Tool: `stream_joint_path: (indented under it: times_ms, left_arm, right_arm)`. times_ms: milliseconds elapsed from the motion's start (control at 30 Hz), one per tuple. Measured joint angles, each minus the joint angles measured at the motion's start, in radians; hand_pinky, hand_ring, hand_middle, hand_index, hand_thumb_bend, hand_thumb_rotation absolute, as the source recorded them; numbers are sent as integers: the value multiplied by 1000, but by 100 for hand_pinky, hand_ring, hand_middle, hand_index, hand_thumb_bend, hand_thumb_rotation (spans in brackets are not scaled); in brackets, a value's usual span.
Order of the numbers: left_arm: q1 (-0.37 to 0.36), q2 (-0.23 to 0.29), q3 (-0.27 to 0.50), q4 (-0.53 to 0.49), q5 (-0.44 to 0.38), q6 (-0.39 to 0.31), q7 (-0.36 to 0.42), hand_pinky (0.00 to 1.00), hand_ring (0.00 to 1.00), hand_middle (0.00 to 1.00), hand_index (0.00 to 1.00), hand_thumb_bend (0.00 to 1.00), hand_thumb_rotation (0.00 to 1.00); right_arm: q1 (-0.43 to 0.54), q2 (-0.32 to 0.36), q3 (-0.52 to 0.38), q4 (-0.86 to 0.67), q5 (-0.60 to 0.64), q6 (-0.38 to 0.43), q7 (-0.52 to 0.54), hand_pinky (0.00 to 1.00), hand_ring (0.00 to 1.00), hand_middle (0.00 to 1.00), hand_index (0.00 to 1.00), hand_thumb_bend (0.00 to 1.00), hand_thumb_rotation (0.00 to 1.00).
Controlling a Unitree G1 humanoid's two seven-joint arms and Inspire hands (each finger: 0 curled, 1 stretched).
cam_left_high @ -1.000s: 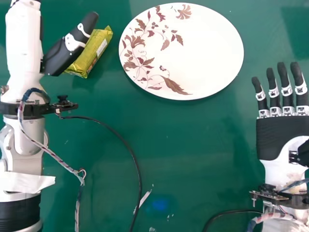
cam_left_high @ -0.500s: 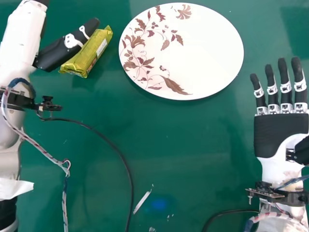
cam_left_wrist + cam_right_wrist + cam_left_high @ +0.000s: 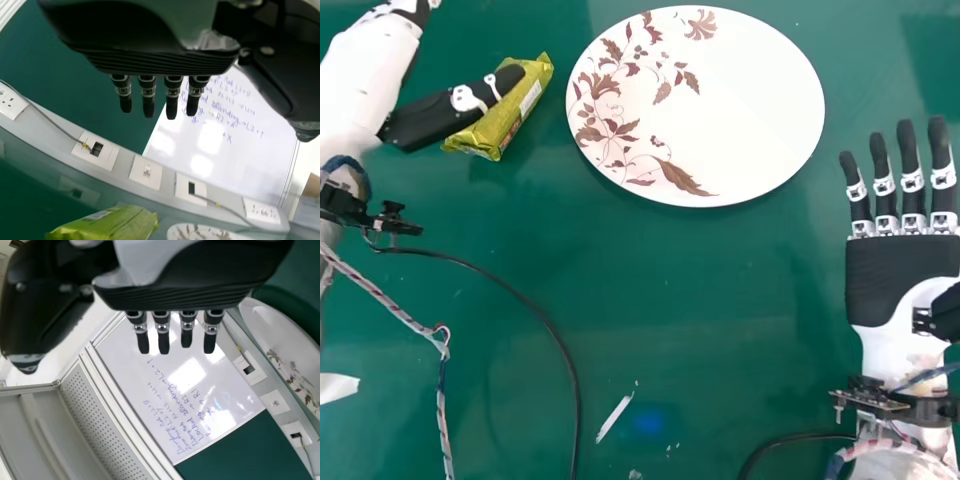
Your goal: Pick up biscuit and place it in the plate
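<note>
Pinching the biscuit point(image 3: 510, 118) gently across its middle should suit the left hand point(image 3: 428, 120), straight-fingered and empty like the right hand point(image 3: 895, 280), before lifting platewards.

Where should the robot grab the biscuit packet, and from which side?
Probably round its middle, squeezing the two long sides. The biscuit packet is long, narrow and slanted, so pinching across looks easiest. Come from the left, where the left hand is.

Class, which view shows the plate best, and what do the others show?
The head view: the plate appears whole, from above, its floral pattern clear. The left wrist view shows a cut-off, patterned part; the right wrist view, a slanted, cut-off part.
</note>
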Motion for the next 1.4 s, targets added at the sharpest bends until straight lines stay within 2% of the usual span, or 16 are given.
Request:
stream_joint_path:
  times_ms: [100, 267, 433, 567, 1100, 1233, 1400]
  left_arm:
    - [-2, 28, -2, 5, 1, 12, -37, 100, 100, 100, 100, 100, 68]
    - [-10, 47, -23, 7, 19, 97, -104, 100, 100, 100, 100, 100, 67]
    - [-26, 57, -51, 23, 43, 129, -120, 100, 100, 100, 100, 100, 74]
    - [-38, 59, -68, 38, 57, 139, -123, 100, 100, 100, 100, 100, 77]
    - [-92, 100, -146, 120, 135, 131, -137, 100, 100, 100, 100, 100, 76]
    - [-98, 108, -170, 130, 183, 142, -140, 100, 100, 100, 100, 100, 74]
    - [-99, 107, -184, 143, 220, 160, -139, 100, 100, 100, 100, 100, 73]
  right_arm:
    - [-3, -1, -4, 9, 14, -8, 19, 93, 100, 100, 100, 100, 53]
    - [-5, -2, -6, 14, 31, -10, 28, 93, 100, 100, 100, 100, 49]
    - [-6, -2, -6, 14, 38, -14, 29, 94, 100, 100, 100, 100, 48]
    - [-6, -1, -5, 14, 45, -14, 32, 96, 100, 100, 100, 100, 49]
    - [-5, -1, -2, 14, 45, -17, 42, 100, 100, 100, 100, 100, 52]
    - [-5, -1, 0, 14, 45, -18, 42, 100, 100, 100, 100, 100, 49]
    - [-3, 0, 1, 12, 39, -18, 30, 100, 100, 100, 100, 100, 50]
